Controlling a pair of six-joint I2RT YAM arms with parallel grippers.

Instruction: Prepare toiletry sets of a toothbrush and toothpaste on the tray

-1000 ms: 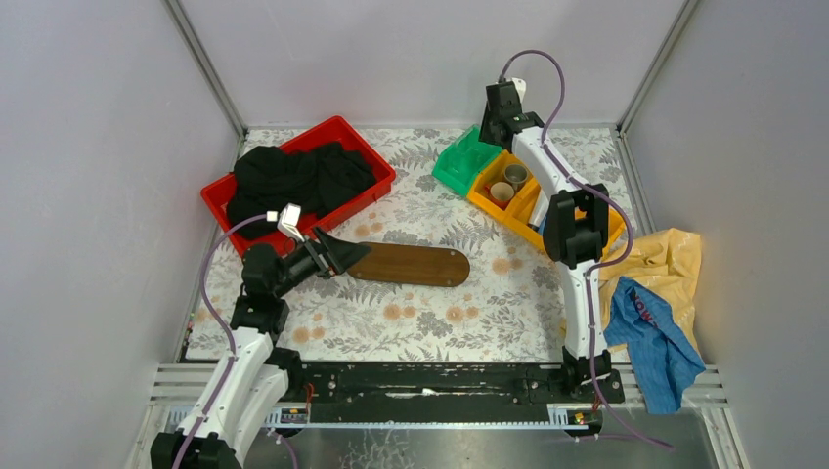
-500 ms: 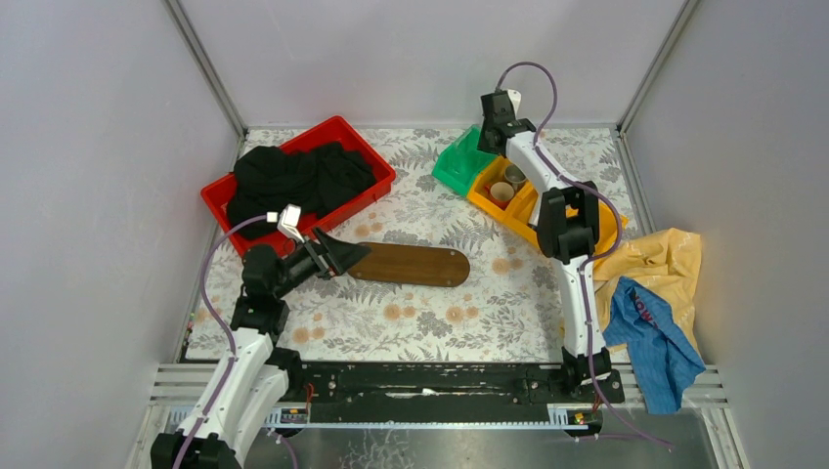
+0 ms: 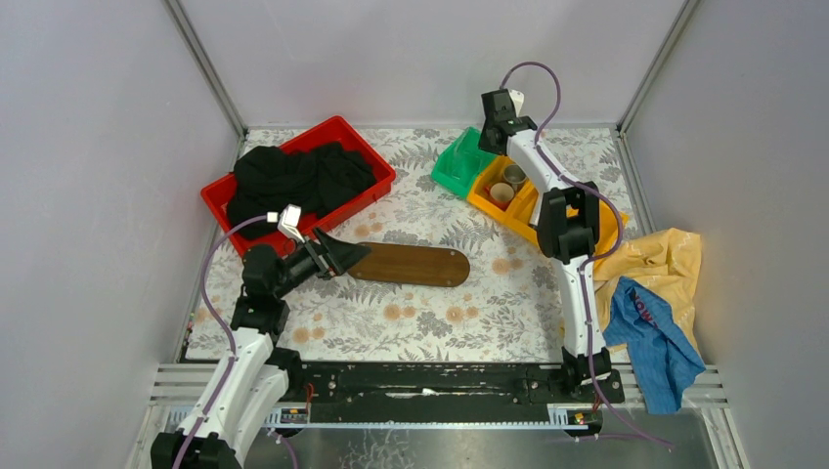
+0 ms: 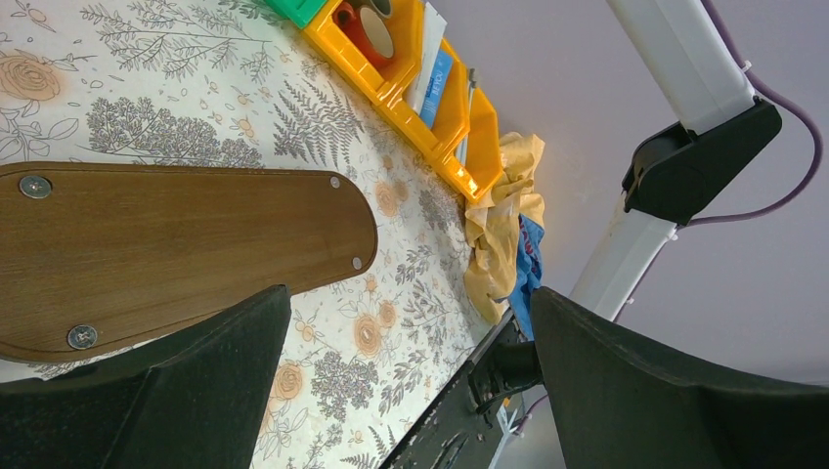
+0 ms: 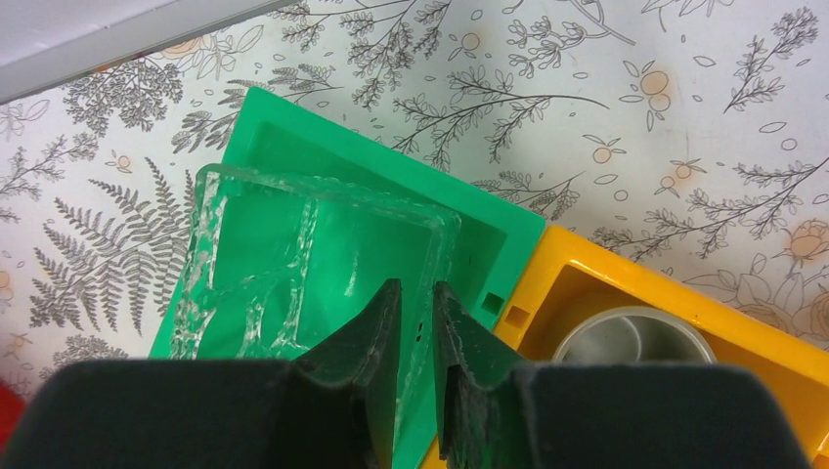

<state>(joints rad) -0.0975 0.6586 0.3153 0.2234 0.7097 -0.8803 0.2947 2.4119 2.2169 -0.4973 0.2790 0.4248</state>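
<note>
The dark brown wooden tray (image 3: 411,264) lies bare in the middle of the table, and its rounded end (image 4: 176,244) fills the left wrist view. My left gripper (image 3: 337,256) hovers at the tray's left end, open (image 4: 409,293) with nothing in it. A whitish and a blue toothpaste (image 4: 435,83) stand in the yellow bin (image 4: 391,83), with a slim pale toothbrush (image 4: 470,93) beside them. My right gripper (image 3: 486,137) hangs over the green bin (image 5: 293,147). It (image 5: 415,286) is shut on the right wall of the clear plastic holder (image 5: 254,254).
A red crate (image 3: 367,147) with black cloth (image 3: 293,181) sits at the back left. The yellow bin (image 3: 528,220) holds two cups (image 3: 501,191); a metal cup (image 5: 626,337) shows beside the green bin. Yellow cloth (image 3: 665,264) and blue cloth (image 3: 655,337) lie at the right edge.
My right gripper lowered slightly over the green bin and its jaws narrowed onto the clear holder's wall. The left arm and tray have not moved.
</note>
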